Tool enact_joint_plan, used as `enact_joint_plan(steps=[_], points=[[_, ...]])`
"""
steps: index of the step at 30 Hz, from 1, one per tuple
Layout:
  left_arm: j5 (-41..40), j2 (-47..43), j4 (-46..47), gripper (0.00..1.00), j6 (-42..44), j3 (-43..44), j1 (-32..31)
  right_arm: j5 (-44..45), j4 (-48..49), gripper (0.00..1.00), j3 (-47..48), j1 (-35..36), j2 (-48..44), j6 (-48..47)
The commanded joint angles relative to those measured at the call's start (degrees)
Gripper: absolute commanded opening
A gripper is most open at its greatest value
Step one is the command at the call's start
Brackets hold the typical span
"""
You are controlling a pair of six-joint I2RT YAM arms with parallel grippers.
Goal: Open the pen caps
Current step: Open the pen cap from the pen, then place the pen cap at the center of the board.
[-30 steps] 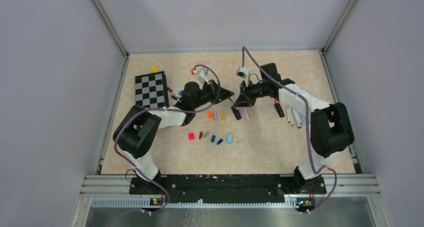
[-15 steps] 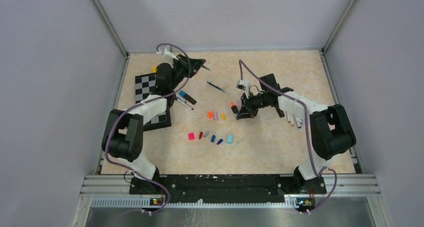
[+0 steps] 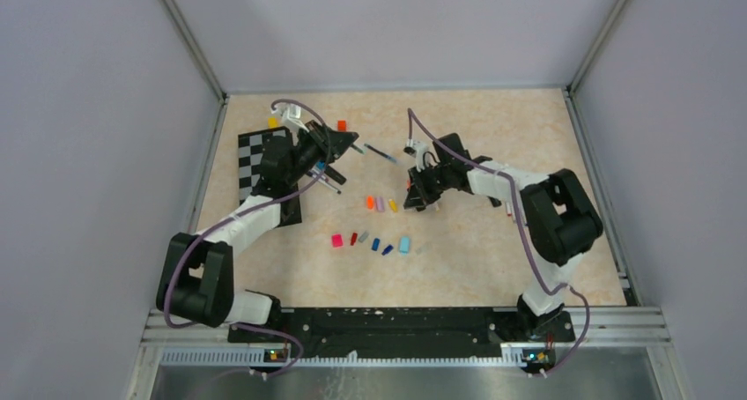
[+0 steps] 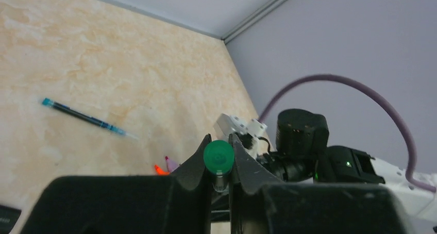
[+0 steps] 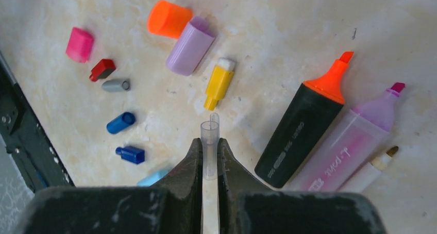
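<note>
Clear plastic, a slim cap (image 5: pixel 209 133), sits clamped in my right pincer (image 5: pixel 208 145) over the table (image 5: pixel 288 17). Loose pen caps (image 5: pixel 189 52) lie scattered beneath it, beside 2 uncapped highlighters (image 5: pixel 304 133). My left pincer (image 4: pixel 220 141) grips a green-ended pen (image 4: pixel 218 155), raised, with a blue pen (image 4: pixel 82 118) lying on the table beyond.

- Loose pen caps (image 5: pixel 189 46): two rows, mid-table.
- Black highlighter (image 5: pixel 299 141), pink highlighter (image 5: pixel 342 144): uncapped, side by side, right of them.
- Blue pen (image 4: pixel 82 118): alone, farther.
- Clear cap (image 5: pixel 209 133): in right pincer (image 5: pixel 209 144).
- Green-ended pen (image 4: pixel 219 155): in left pincer (image 4: pixel 219 141).
</note>
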Motion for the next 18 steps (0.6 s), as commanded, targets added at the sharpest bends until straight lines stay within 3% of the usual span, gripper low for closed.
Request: enact_joint_plan(steps=[1,4,10,13,18], points=[[4.1,-5.9,-2.1,0.00,6.2,-2.5,-0.4,8.0,1.8,0.00,6.1,3.1,5.1,9.4],[5.1,-7.8,-3.4,0.00,7.6,-4.3,-0.5,9.1,1.1,0.02,8.3,3.5,7.1,10.8],[8.0,-8.5,-3.5,0.00,8.5,-6.5,-1.7,9.4,-0.4,0.18,9.7,3.6,8.1,10.1],[9.3,-8.3,-3.3,0.00,9.5,-7.0,-3.0,8.7,-0.8,0.32,9.7,3.6,7.0,9.1],[10.3,-8.3,-2.3,0.00,9.9,-7.9,-4.5,8.0,-1.2,0.34,9.0,3.6,3.6,6.7]])
